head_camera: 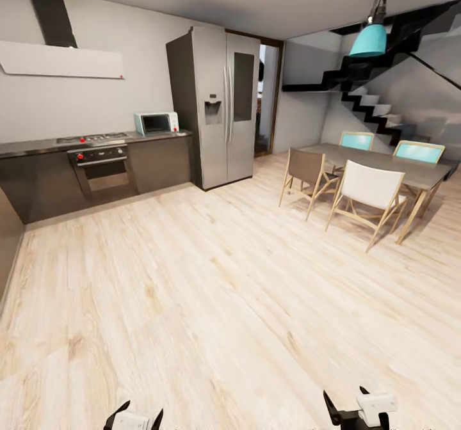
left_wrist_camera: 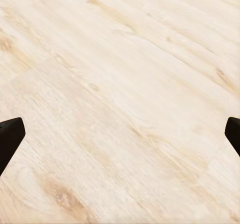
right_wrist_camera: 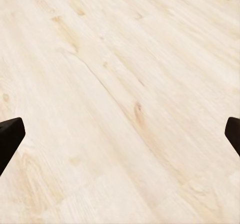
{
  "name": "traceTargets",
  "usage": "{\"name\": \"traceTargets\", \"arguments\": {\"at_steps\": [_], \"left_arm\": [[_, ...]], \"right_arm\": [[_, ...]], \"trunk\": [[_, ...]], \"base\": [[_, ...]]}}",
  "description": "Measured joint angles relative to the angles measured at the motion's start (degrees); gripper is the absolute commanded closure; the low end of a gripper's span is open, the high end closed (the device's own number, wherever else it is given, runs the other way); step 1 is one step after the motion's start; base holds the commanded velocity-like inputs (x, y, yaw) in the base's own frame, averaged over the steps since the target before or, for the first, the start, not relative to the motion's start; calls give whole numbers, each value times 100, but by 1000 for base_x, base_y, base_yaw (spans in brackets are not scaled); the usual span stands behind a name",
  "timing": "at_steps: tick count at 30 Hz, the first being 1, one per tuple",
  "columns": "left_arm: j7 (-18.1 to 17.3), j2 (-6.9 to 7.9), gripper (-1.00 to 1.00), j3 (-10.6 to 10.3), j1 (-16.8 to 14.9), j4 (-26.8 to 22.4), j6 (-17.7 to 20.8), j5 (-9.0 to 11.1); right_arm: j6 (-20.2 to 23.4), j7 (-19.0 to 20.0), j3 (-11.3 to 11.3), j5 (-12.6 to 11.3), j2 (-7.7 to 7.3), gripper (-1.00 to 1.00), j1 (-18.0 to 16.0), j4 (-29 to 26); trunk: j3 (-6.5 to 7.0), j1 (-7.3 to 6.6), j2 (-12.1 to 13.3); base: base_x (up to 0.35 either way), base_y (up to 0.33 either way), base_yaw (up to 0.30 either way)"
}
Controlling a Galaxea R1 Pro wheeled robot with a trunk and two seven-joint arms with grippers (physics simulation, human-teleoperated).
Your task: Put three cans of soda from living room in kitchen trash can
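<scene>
Pale wood floor (head_camera: 211, 276) fills the lower frame, dark cabinets (head_camera: 96, 174) and steel fridge (head_camera: 218, 103) upper left, dining table (head_camera: 384, 164) and black stairs (head_camera: 378, 97) upper right.

Left wrist cam: left claw (left_wrist_camera: 120, 136) spread wide, nothing between the fingers. Only the two black fingertips (left_wrist_camera: 9, 136) are visible, one at each side edge of the frame, well apart. Beneath them is the floor (left_wrist_camera: 125, 74): pale wood planks, grain and seams running diagonally, a few darker knots scattered across. Nothing is lying on the visible patch of floor. Whether the tips touch it, can't tell.
</scene>
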Motion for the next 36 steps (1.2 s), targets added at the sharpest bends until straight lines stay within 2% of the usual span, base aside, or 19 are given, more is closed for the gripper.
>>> {"name": "traceTargets", "arguments": {"at_steps": [11,24,36], "left_arm": [[-2,-3,-100,-2,3,11,0,-7],[-3,-2,-100,-1,-18,58,0,-12],[-2,4,-100,1,-32,63,11,-19]], "right_arm": [[-29,8,8,2,-4,-100,4,4],[-112,46,21,18,-1,-100,15,0],[-119,60,38,-5,4,-100,17,6]], "trunk": [[-90,0,0],[-105,0,0],[-106,0,0]], "base": [[0,0,0],[0,16,0],[0,210,-35]]}}
